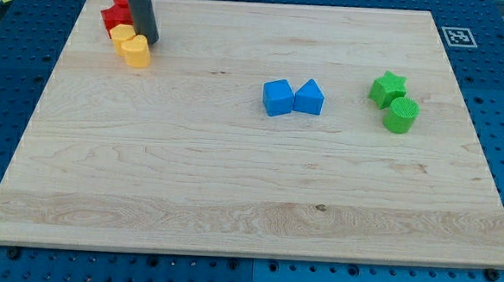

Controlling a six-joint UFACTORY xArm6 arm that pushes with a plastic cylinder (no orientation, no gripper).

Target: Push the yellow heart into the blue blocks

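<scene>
A yellow heart (pixel 137 50) lies near the board's top left, with a second yellow block (pixel 120 35) touching it on its upper left. My tip (pixel 150 41) rests just to the upper right of the heart, at its edge. Two blue blocks sit side by side near the middle of the board: a blue cube-like block (pixel 278 97) and a blue wedge-like block (pixel 309 97), touching each other. They lie far to the right of the heart and slightly lower in the view.
Red blocks (pixel 114 14) sit behind the yellow ones at the top left corner, partly hidden by the rod. A green star (pixel 387 88) and a green cylinder (pixel 401 114) stand at the right. A tag marker (pixel 456 36) is at the top right corner.
</scene>
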